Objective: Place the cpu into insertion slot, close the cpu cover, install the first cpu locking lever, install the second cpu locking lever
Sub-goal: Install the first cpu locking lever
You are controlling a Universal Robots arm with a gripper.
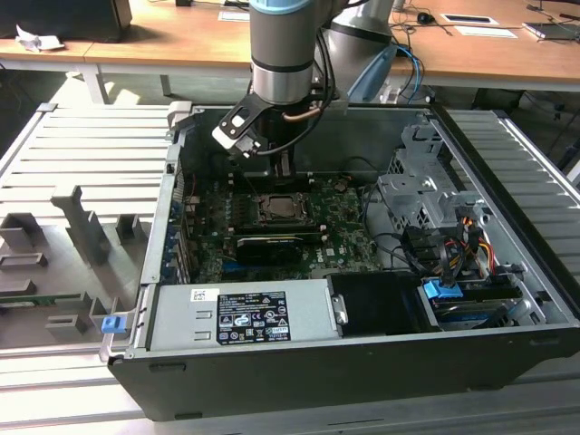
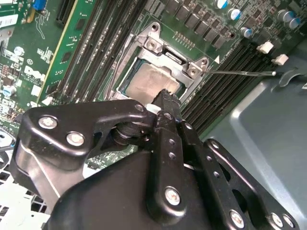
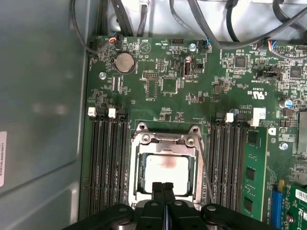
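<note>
Claw [image 3: 163, 186]: my two fingers are pressed together along their full length with only a seam between them, and nothing is gripped. In both wrist views the joined tips sit over the near edge of the socket area, at the rim of the cpu cover [image 3: 165, 143]. I cannot tell whether they actually touch the metal. In the exterior view the claw [image 1: 283, 177] hangs straight down from my arm inside the open computer case [image 1: 299, 362], just above the socket.

Cpu [image 3: 165, 168]: seated flat in the insertion slot [image 3: 139, 167], silvery top facing up with a faint smudge at its middle. It shows through the cover's cut-out.

Cpu cover: lying down over the slot and framing the cpu on all sides. The second wrist view shows the same, with the cover [image 2: 168, 50] around the cpu [image 2: 146, 81].

Locking lever [image 2: 240, 73]: a thin metal rod leaving a corner of the socket, angled away from the cover's edge and running out over the memory slots [image 3: 108, 163].

Surroundings: the green circuit board [image 3: 163, 86] carries banks of long black memory slots on both sides of the socket. The case rests on a grey slatted table [image 1: 82, 154].
</note>
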